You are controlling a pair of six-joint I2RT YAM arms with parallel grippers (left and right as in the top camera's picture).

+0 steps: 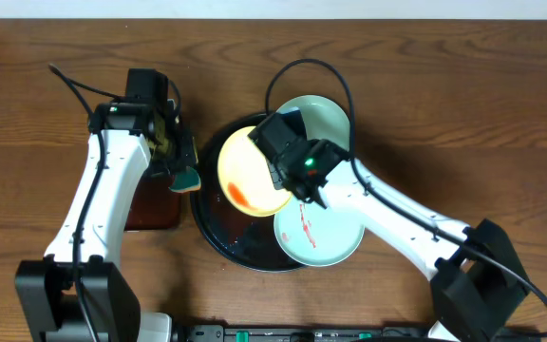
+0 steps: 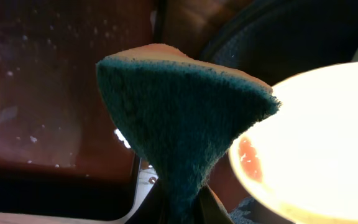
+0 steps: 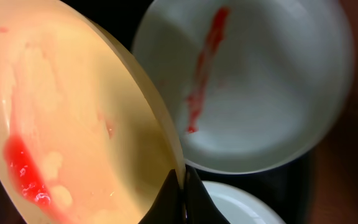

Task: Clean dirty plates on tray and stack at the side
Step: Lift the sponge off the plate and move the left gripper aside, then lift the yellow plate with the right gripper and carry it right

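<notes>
Jaws first: your right gripper (image 3: pixel 181 185) is pinched shut on the rim of the yellow plate (image 1: pixel 248 176), and your left gripper (image 1: pixel 175 163) is clamped on the sponge (image 2: pixel 179 106), green scouring face up. That plate hangs tilted over the left half of the round tray (image 1: pixel 215 228). The sponge is just beside its left edge; I cannot tell whether they touch. The step, as I read it, is wiping this plate. The thickest sauce (image 3: pixel 23 168) sits low near the rim, away from your grip, so bring the sponge there and sweep across the face with light pressure. Your hold is only a thin edge pinch, and a hard push could lever or twist the plate out. Wipe toward the gripped side, not away from it. Count three plates: one yellow in hand and two on the tray, the streaked mint plate (image 1: pixel 323 237) and the plain mint plate (image 1: pixel 323 116). You also have one sponge, one round tray, and one rectangular tray (image 1: pixel 150 211) under the left arm. No plate is stacked on the table (image 1: pixel 444 85) yet.
</notes>
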